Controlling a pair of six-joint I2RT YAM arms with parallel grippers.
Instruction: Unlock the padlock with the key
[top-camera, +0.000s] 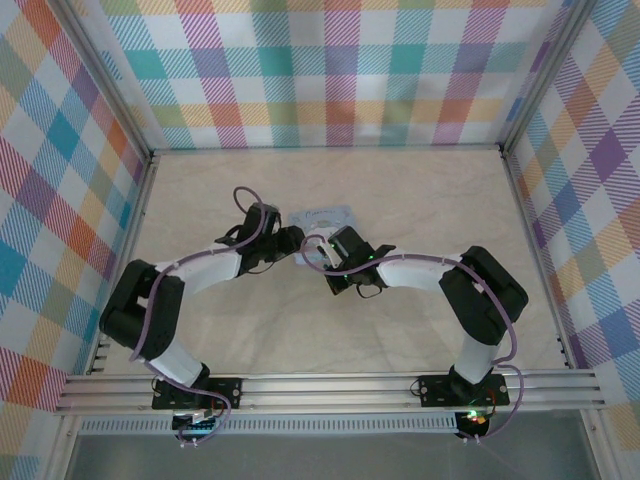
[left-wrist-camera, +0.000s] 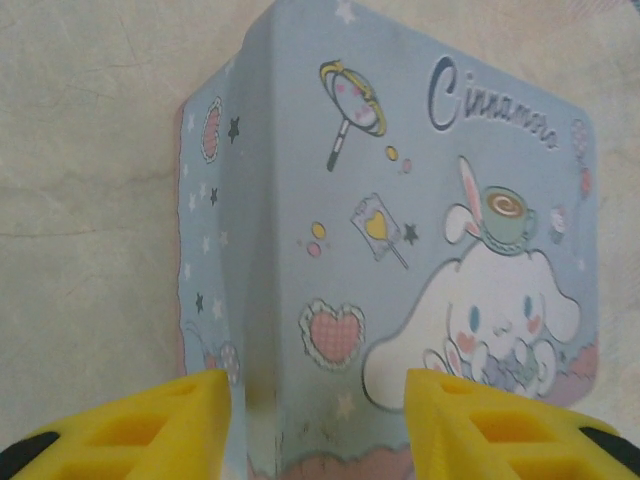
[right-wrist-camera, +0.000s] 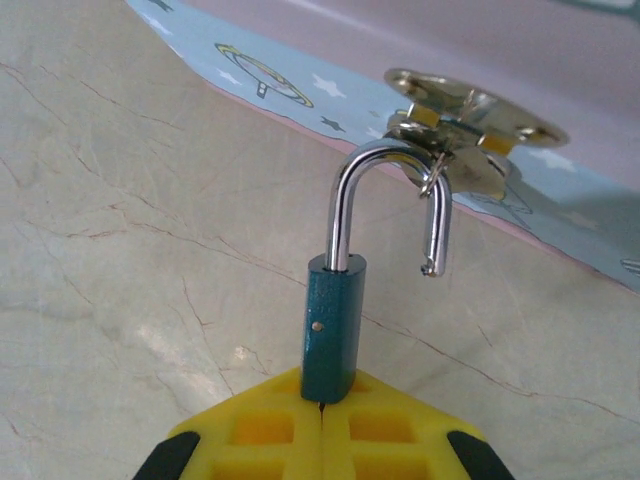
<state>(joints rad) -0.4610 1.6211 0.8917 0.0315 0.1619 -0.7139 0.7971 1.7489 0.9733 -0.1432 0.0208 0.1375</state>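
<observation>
Plaid walls (top-camera: 350, 70) close in a pale, marble-veined surface (top-camera: 430, 200), and both arms reach to its middle, where a light blue tin (top-camera: 335, 213) lies.

From the left wrist, the left end effector (left-wrist-camera: 320, 425) is partly open. Its yellow fingers (left-wrist-camera: 150, 425) sit at either side of the view, with the tin's printed lid, a white cartoon figure on it, just ahead and between them. Whether they touch the tin I cannot tell.

From the right wrist, the right end effector (right-wrist-camera: 322, 412) is pressed together, pinching the lower end of the padlock (right-wrist-camera: 335, 320). The lock's dark teal body stands upright out of the fingertips. The shackle (right-wrist-camera: 385, 170) is sprung: one leg sits in the body and the other ends in open air beside it. The shackle's bend reaches up to a round metal plate (right-wrist-camera: 470, 105) at the tin's edge, and a small wire ring (right-wrist-camera: 438, 185) hangs on it. Bits of yellow beside that ring look like the head of the key (right-wrist-camera: 492, 147), but the metal there is too blurred and crowded to be sure.
</observation>
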